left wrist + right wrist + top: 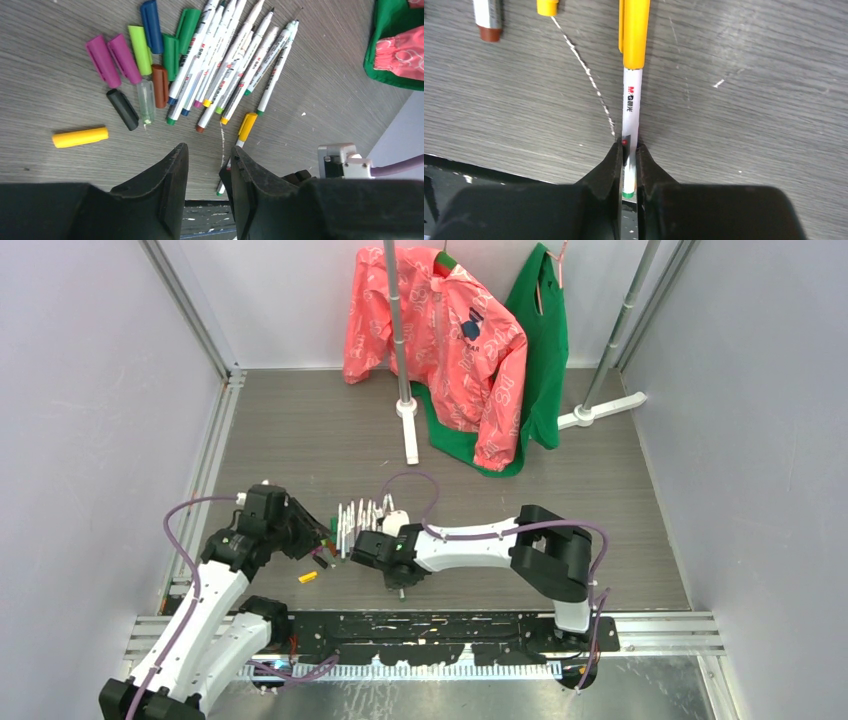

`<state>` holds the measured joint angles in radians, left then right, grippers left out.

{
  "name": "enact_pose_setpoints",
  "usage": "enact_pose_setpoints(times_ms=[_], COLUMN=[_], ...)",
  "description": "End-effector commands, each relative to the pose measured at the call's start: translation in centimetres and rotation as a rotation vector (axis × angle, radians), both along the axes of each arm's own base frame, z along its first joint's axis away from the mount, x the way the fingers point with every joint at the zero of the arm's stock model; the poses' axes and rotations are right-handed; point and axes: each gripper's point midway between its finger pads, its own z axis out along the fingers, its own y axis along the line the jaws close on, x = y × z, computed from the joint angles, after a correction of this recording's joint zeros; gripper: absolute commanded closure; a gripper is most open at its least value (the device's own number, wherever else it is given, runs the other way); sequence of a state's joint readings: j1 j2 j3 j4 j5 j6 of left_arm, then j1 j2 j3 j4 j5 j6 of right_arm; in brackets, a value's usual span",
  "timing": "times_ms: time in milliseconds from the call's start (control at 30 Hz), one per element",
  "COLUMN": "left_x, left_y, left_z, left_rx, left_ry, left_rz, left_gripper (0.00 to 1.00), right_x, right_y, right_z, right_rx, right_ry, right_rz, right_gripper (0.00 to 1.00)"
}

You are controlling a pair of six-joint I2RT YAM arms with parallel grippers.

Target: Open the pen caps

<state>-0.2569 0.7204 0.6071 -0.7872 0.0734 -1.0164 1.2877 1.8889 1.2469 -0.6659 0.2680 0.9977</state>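
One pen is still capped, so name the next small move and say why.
Probably bring the left gripper over and down onto the yellow cap of the held pen and close on it. The right gripper is shut on that pen's barrel, the cap is still on, and the left jaws stand open well away from it, higher up and to its left.

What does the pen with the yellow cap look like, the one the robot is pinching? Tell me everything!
The pen is slim, with a white plastic-looking barrel and small red and black print. Its yellow-orange cap, with a clip on one side, is on. The other end is green. The right gripper is shut on the barrel near that green end. The pen points straight out from the fingers, low over the grey wood-grain table; whether it rests there I cannot tell.
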Motion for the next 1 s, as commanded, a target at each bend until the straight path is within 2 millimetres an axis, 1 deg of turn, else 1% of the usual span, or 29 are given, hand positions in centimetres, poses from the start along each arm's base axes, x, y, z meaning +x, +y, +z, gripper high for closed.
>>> enact_pose_setpoints(times_ms=[0, 100, 200, 433, 700, 833, 967], left_x=[1.1, 1.4, 1.8, 2.2, 2.4, 2.2, 2.0], left_y=[-1.6, -3.0, -4.1, -5.8, -7.4, -7.6, -7.6], left_z=[1.3, 1.6, 2.0, 2.2, 2.3, 2.1, 1.8], left_rx=[-0.074, -0.145, -0.188, -0.266, -0.332, -0.333, -0.327], left_ry=[-0.067, -0.087, -0.101, -0.111, -0.107, -0.101, -0.097], left_rz=[-0.052, -0.099, -0.141, -0.213, -0.29, -0.316, -0.323], left_gripper=[0.62, 0.61, 0.61, 0.6, 0.59, 0.59, 0.59], right_x=[-0.4, -0.5, -0.8, -1.5, -1.7, -1.5, -1.5], right_y=[-1.7, -1.0, -0.2, 2.5, 5.9, 7.0, 7.7], right_z=[1.9, 3.8, 5.0, 7.8, 9.7, 10.6, 10.9], right_rx=[-0.021, 0.042, 0.093, 0.22, 0.298, 0.319, 0.324], right_ry=[-0.026, -0.033, -0.026, -0.001, 0.021, 0.017, 0.018], right_rz=[0.005, 0.019, 0.033, 0.081, 0.146, 0.161, 0.171], right_gripper=[0.99, 0.99, 0.99, 0.99, 0.99, 0.99, 0.99])
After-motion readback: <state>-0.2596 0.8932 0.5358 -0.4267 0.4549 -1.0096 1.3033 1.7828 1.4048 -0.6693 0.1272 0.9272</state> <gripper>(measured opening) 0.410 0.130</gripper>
